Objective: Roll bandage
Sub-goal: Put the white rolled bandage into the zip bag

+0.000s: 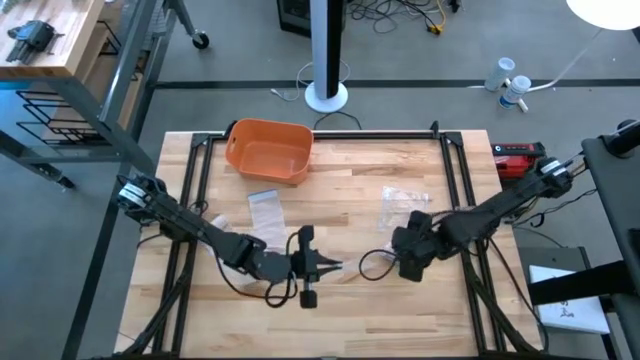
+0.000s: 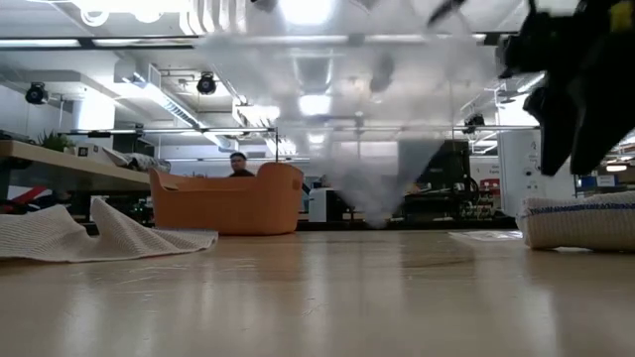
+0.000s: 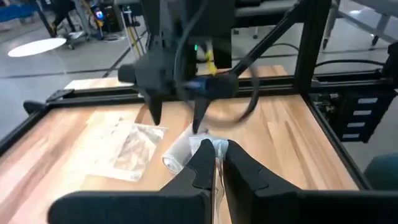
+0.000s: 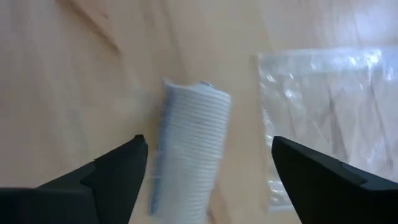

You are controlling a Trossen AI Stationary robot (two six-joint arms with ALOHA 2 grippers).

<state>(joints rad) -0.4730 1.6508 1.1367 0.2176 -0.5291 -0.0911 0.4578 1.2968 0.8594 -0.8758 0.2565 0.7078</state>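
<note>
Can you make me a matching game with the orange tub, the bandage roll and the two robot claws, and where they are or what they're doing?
Things:
1. orange tub
2. bandage roll
3. left claw
4. right claw

Clues:
A. open, one finger on each side of the roll
B. near the back edge of the table
C. pinched shut on a clear plastic bag
D. lying on the wood beside a clear plastic bag

Pairs: 1-B, 2-D, 3-C, 4-A
</note>
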